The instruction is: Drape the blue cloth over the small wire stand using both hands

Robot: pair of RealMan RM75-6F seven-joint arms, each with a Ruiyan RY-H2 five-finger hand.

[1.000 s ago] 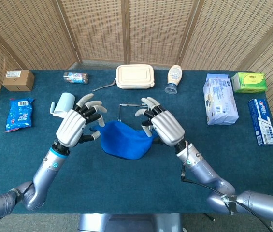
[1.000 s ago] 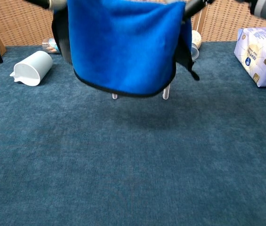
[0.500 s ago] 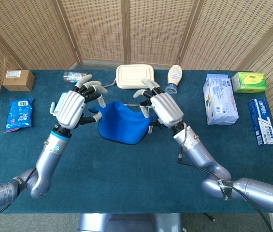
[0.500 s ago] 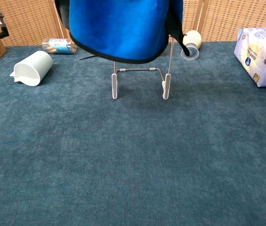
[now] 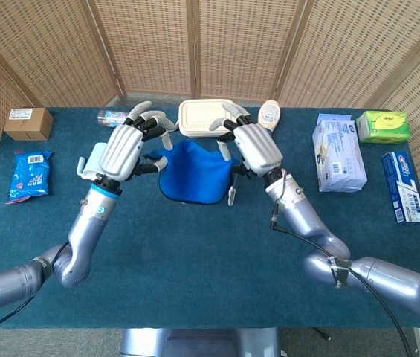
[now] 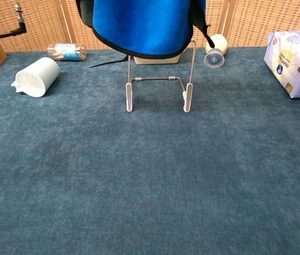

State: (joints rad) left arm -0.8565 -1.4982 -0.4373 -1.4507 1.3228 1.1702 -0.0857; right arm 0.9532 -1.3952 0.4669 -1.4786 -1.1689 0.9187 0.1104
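A teal cloth-covered table [image 5: 195,297] carries the clutter. At its far left corner sits a cardboard box [image 5: 28,123], with a blue snack packet [image 5: 29,175] lying nearer. A white jug [image 6: 36,76] lies on its side; beyond it lies a small bottle [image 6: 66,51]. A cream lunchbox [image 5: 198,117] sits at the far edge, a sauce bottle [image 5: 268,113] tipped beside it. On the right — a tissue pack [image 5: 338,162], a green box [image 5: 383,126] and a toothpaste box [image 5: 403,187].

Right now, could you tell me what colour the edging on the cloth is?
Black trim on the blue cloth, clearest in the chest view.
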